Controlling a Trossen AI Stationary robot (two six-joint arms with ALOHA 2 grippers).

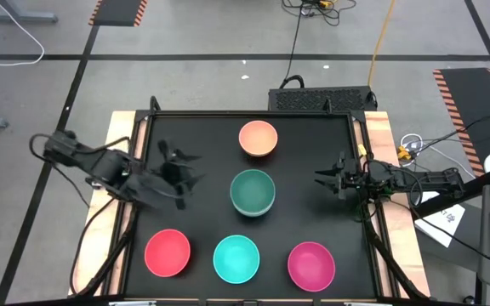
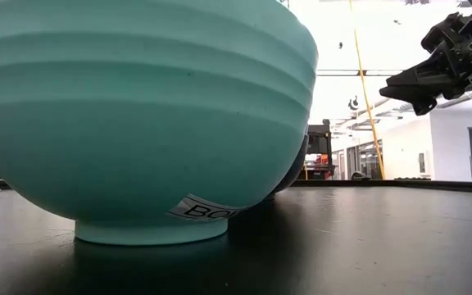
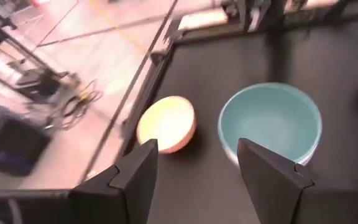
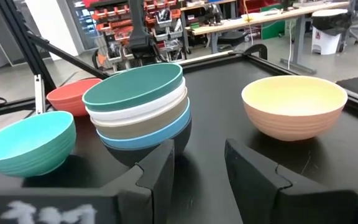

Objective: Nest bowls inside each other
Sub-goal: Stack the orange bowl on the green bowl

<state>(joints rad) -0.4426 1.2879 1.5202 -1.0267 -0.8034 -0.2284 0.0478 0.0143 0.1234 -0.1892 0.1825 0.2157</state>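
Left hand (image 1: 174, 172) is hovering spread and empty left of the nested stack (image 1: 253, 191) mid-counter (image 1: 313, 204). Right hand (image 1: 328, 178), fingers parted, is waiting right of it. Peach bowl (image 1: 258, 138) is sitting beyond; red-pink (image 1: 167, 252), turquoise (image 1: 236, 258), magenta (image 1: 311, 264) bowls are lining the near edge. Only the right wrist view is showing the stack's layers (image 4: 138, 111).

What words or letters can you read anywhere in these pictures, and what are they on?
"BO", then cut off: black letters on a white sticker low on the big round turquoise bowl, just above its foot, in the low view.
White blurred marks on the dark edge at the bottom of the right wrist view: too blurred to read.
Paper sheet beside the table in the high view: too small to read.
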